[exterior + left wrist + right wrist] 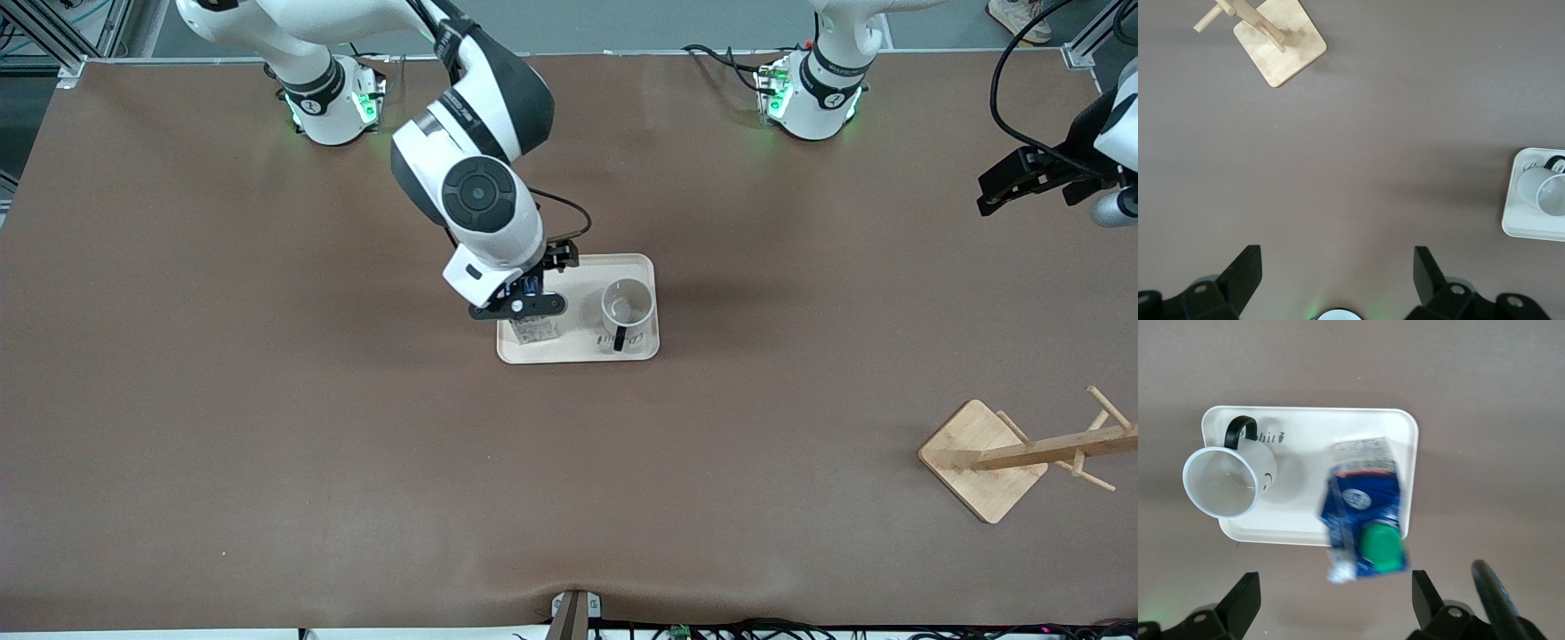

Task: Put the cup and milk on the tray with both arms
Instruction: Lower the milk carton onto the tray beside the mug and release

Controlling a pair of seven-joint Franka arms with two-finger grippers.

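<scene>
Right gripper (526, 305) is spread open over the milk (1363, 517), set upright on the tray (644, 267) beside the cup (628, 307); release is judged complete. Left gripper (1337, 273) waits open over bare table toward the left arm's end.

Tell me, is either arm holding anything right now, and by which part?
Nothing is held. The right gripper hangs open over the milk; the left gripper waits open.

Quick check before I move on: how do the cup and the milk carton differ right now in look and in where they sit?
The cup is a round white mug with a black handle, open on top; the milk is a boxy blue and beige carton closed by a green cap. The cup stands free toward the left arm's end of the tray; the milk stands under the open right gripper. Both stand upright on the tray.
</scene>
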